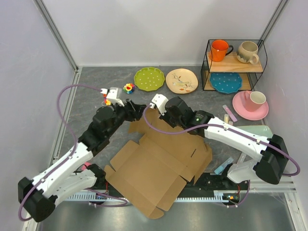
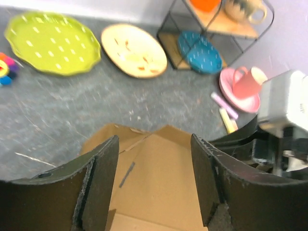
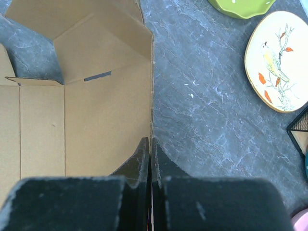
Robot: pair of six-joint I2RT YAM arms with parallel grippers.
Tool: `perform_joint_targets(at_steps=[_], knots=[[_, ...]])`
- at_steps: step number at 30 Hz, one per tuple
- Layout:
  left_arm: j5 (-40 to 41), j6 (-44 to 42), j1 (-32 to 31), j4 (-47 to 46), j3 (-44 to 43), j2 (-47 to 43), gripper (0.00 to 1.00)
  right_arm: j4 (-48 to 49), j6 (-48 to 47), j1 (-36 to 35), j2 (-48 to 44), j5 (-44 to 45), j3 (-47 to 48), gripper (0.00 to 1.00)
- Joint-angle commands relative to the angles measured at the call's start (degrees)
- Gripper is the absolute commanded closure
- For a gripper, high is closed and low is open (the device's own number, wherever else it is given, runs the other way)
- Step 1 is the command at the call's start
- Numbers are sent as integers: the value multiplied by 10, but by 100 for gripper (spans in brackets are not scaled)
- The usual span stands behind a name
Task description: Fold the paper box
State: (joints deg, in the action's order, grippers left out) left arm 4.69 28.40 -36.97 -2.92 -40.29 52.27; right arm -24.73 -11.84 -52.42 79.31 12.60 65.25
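Note:
The paper box [image 1: 154, 168] is a brown cardboard sheet lying mostly flat on the grey table, with its far flaps raised. My right gripper [image 3: 151, 144] is shut on the edge of an upright far panel [image 3: 106, 110]; the cardboard edge runs straight into the closed jaws. In the top view the right gripper [image 1: 168, 116] meets the box's far corner. My left gripper [image 2: 154, 180] is open just left of it, its two fingers [image 2: 101, 183] above the cardboard without touching it. From above, the left gripper [image 1: 136, 111] sits at the box's far left flap.
Beyond the box lie a green plate [image 1: 149, 78], a beige bird plate [image 1: 182, 80] and a small colourful toy [image 1: 128, 88]. A wire rack [image 1: 234, 65] at the back right holds mugs and a blue plate. A pink cup on a saucer [image 1: 250, 103] and pastel sticks [image 1: 229, 113] are to the right.

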Motion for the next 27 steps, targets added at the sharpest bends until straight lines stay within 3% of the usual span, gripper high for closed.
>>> perform_joint_targets(at_steps=[1,7,13,19,27], knots=[[110,-70,1,-2,23,-52,30,-8,-11,-11,-19,23,18,100],[120,-74,3,19,69,-59,30,-27,-39,-32,-19,69,26,100],[185,-50,3,32,130,-98,30,2,-102,-100,-9,239,5,100],[168,-56,3,-57,193,-130,30,27,-175,-126,10,330,8,100],[133,-72,3,-164,217,-82,30,121,-209,-133,13,410,-64,100]])
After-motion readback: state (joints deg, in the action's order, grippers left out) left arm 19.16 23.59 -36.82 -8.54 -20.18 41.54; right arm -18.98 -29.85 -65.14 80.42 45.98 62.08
